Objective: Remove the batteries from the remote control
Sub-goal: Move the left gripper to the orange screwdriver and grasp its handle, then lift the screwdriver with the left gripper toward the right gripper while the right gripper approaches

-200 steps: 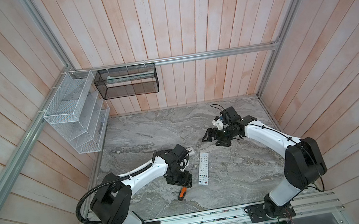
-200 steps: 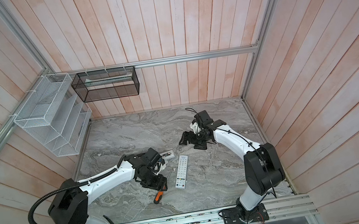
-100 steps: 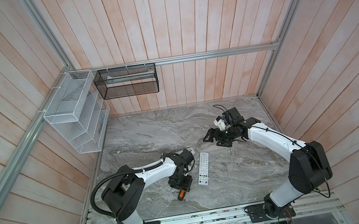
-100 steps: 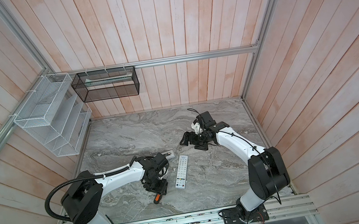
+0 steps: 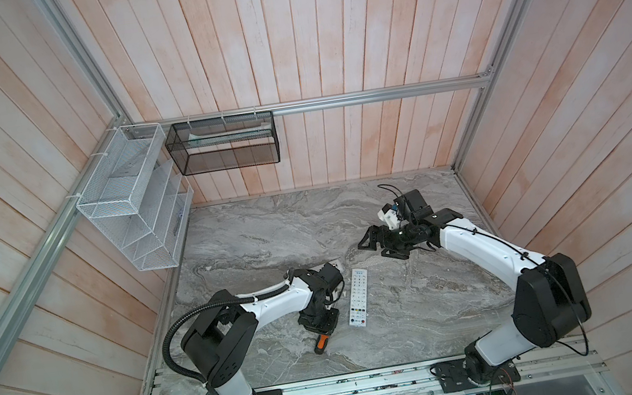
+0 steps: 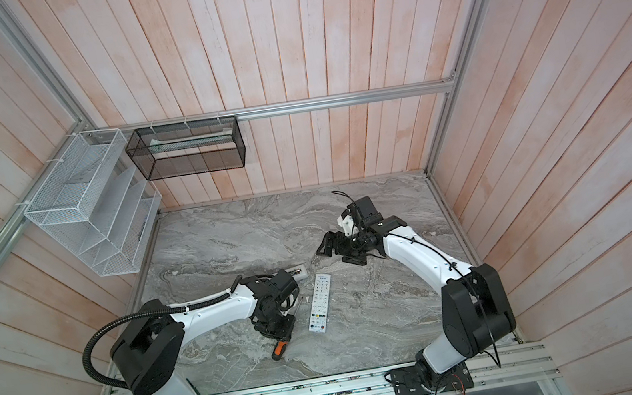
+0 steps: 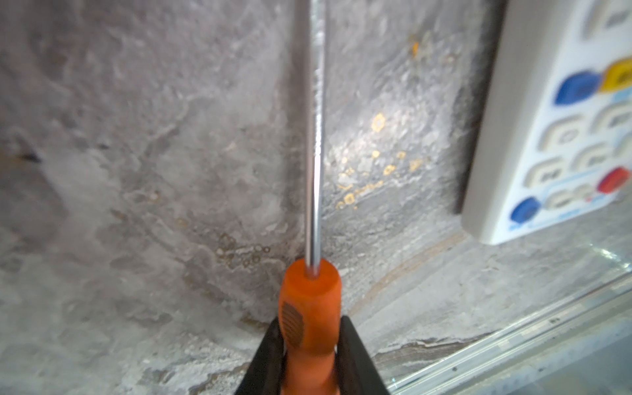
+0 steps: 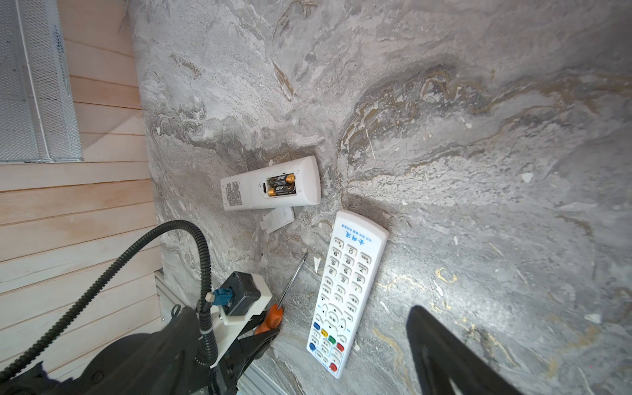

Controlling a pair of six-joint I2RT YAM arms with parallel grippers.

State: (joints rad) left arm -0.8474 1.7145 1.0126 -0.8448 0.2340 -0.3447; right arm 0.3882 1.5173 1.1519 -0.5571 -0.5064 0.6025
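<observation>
The white remote control (image 8: 273, 183) lies face down with its battery bay open. Two dark batteries (image 8: 281, 185) with gold ends sit side by side in the bay. Its loose white cover (image 8: 277, 219) lies beside it. In both top views the left wrist hides most of this remote (image 5: 332, 265) (image 6: 298, 270). My left gripper (image 5: 321, 326) (image 6: 277, 334) (image 7: 309, 342) is shut on the orange handle of a screwdriver (image 7: 309, 307) lying on the marble. My right gripper (image 5: 375, 245) (image 6: 332, 251) hovers open and empty, well back from both remotes.
A second white remote (image 5: 358, 298) (image 6: 320, 303) (image 8: 345, 294) lies buttons up beside the screwdriver shaft (image 8: 290, 284). A white wire rack (image 5: 131, 207) and a black mesh basket (image 5: 223, 144) hang on the walls. A metal rail (image 5: 333, 389) borders the front edge.
My left gripper has come down over the screwdriver and its jaws have narrowed onto the orange handle. The left arm's elbow has swung. The right arm has barely moved.
</observation>
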